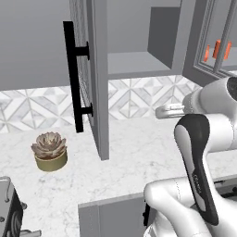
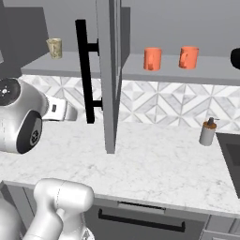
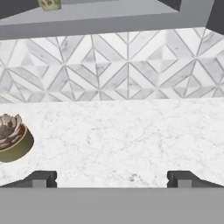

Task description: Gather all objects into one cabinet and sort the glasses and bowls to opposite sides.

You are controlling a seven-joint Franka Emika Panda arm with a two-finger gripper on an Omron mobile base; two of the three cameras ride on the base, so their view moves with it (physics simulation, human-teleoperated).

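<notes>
My gripper (image 3: pixel 112 179) is open, its two dark fingertips (image 3: pixel 41 178) wide apart over bare marble counter, nothing between them. The cream mottled mug (image 2: pixel 55 48) stands on the grey cabinet shelf (image 2: pixel 65 63), left of the open door (image 2: pixel 110 75) with its long black bar handle (image 2: pixel 84 70). It also shows as the mug (image 3: pixel 49 4) at the top of the hand view. Two orange cups (image 2: pixel 152 58) (image 2: pixel 188 57) stand on the shelf right of the door. The black bowl (image 2: pixel 236 58) peeks in at the right edge of that shelf.
A potted succulent (image 1: pixel 49 150) sits on the counter left of the door, and as the succulent (image 3: pixel 11 138) at the hand view's left edge. A grey soap dispenser (image 2: pixel 207 132) stands by the backsplash at the right. The open door juts over the counter.
</notes>
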